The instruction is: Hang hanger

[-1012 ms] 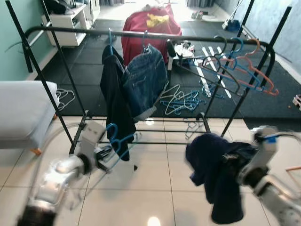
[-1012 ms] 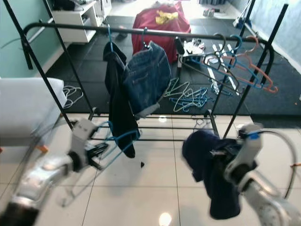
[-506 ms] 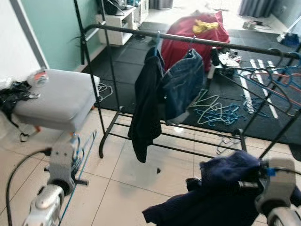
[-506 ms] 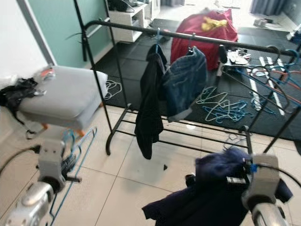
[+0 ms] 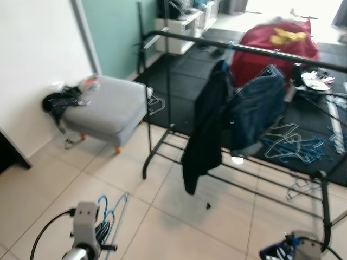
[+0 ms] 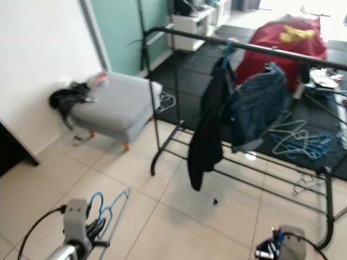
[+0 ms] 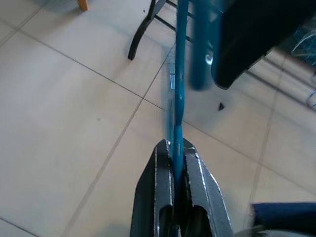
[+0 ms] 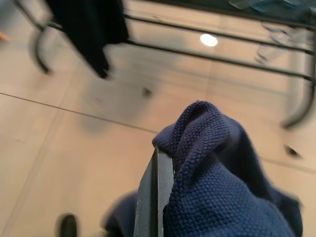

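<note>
My left end effector (image 7: 174, 153) pinched the blue hanger (image 7: 178, 84); my right end effector (image 8: 160, 173) gripped the navy sweater (image 8: 222, 182). Neither yet hung on the rack (image 6: 255, 50), which stood well apart.

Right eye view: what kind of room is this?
Probably a room at home used for laundry. A black rack on the tiled floor holds a dark coat and jeans, loose hangers lie on the dark mat behind, and a grey footstool stands by the wall.
</note>
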{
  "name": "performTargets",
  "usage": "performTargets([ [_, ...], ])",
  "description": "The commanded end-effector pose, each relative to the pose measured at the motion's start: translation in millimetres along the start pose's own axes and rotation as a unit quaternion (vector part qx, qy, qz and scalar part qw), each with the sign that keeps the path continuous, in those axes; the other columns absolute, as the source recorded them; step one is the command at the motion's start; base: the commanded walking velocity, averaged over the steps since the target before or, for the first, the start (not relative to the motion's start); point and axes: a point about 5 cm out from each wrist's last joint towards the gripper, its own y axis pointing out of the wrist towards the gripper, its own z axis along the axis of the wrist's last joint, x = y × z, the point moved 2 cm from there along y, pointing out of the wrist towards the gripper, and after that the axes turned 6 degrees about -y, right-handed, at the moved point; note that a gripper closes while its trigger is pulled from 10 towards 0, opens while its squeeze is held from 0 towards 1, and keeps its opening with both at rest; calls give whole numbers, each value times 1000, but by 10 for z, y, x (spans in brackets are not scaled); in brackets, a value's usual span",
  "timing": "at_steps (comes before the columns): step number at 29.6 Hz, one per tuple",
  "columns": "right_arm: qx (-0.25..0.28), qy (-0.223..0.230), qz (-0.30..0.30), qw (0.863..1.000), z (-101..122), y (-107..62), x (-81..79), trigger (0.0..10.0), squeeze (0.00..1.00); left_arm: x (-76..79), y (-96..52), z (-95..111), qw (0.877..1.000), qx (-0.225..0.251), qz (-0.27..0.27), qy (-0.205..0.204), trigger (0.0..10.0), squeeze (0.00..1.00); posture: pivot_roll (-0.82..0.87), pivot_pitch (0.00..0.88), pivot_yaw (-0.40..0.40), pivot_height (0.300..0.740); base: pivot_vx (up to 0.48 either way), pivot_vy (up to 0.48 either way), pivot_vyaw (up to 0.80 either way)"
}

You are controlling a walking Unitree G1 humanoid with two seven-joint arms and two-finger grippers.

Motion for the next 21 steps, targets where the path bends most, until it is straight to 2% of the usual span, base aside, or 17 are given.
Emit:
performTargets([
  [1,-2,42,-6,999,-105,-18,78,10000,0,-9,-5,-66,999,-7,-24,-22,10000,0,-36,99,-11,740,0,0,663],
  [9,7,48,3,999,-127,29,97,10000,0,1,22,-50,999,-10,-39,-16,10000,0,-43,101,-9,740,0,0,663],
  [21,18,57,17,998,-130,92,76,10000,0,42,43,74,998,17,-60,-22,10000,0,-9,131,-10,740,0,0,663],
])
